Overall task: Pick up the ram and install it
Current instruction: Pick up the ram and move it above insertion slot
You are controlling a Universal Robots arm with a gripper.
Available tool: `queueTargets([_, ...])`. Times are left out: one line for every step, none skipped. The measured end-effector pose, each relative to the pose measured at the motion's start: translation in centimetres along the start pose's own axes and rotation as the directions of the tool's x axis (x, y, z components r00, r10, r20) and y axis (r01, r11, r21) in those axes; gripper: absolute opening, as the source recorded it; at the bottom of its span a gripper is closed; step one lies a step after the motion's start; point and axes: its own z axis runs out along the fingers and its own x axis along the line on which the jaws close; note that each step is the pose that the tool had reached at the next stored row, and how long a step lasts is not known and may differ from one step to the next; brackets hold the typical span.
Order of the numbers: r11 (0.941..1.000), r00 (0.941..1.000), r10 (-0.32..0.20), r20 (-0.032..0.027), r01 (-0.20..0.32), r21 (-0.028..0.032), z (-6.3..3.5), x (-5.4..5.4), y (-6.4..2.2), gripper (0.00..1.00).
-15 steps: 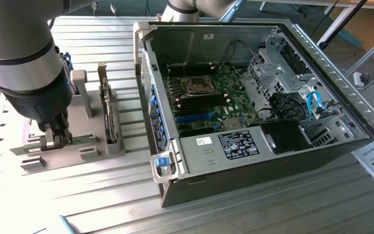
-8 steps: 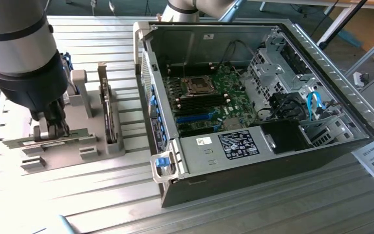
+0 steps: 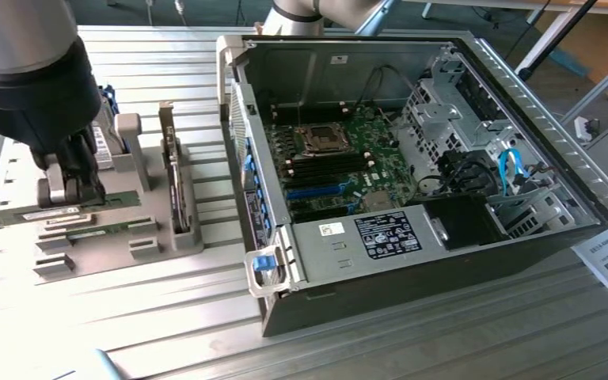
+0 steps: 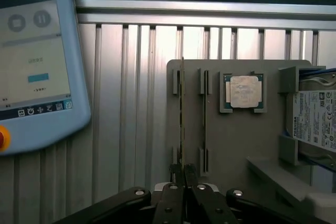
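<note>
Gripper (image 3: 72, 192) (image 4: 183, 171) is closed on the long, thin green circuit-board ram stick (image 3: 116, 199) (image 4: 182, 108), which is held on edge above the grey slotted plastic holder (image 3: 148, 231) (image 4: 236, 140).

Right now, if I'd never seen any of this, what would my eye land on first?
Most likely the opened computer case on the exterior view's right, its green motherboard laid bare. On that view's left, the end effector is shut on the ram, a thin green stick on edge above a grey holder. A blue-rimmed touchscreen lies beside that holder.
</note>
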Motion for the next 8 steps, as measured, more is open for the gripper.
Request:
queueTargets([1.0000,1.0000,0.000,0.0000,0.000,0.0000,-0.39,0.0,-0.02,0.12])
queueTargets([1.0000,1.0000,0.000,0.0000,0.000,0.0000,-0.89,0.0,-0.04,0.12])
queueTargets([1.0000,1.0000,0.000,0.0000,0.000,-0.0001,-1.46,0.0,-0.07,0.12])
queueTargets([1.0000,1.0000,0.000,0.0000,0.000,0.0000,-1.70,0.0,-0.09,0.12])
queueTargets([1.0000,1.0000,0.000,0.0000,0.000,0.0000,-1.95,0.0,-0.10,0.12])
queueTargets([1.0000,1.0000,0.000,0.0000,0.000,-0.0001,-2.22,0.0,-0.11,0.12])
queueTargets([1.0000,1.0000,0.000,0.0000,0.000,0.0000,-2.47,0.0,-0.12,0.12])
queueTargets([1.0000,1.0000,0.000,0.0000,0.000,0.0000,-2.89,0.0,-0.14,0.12])
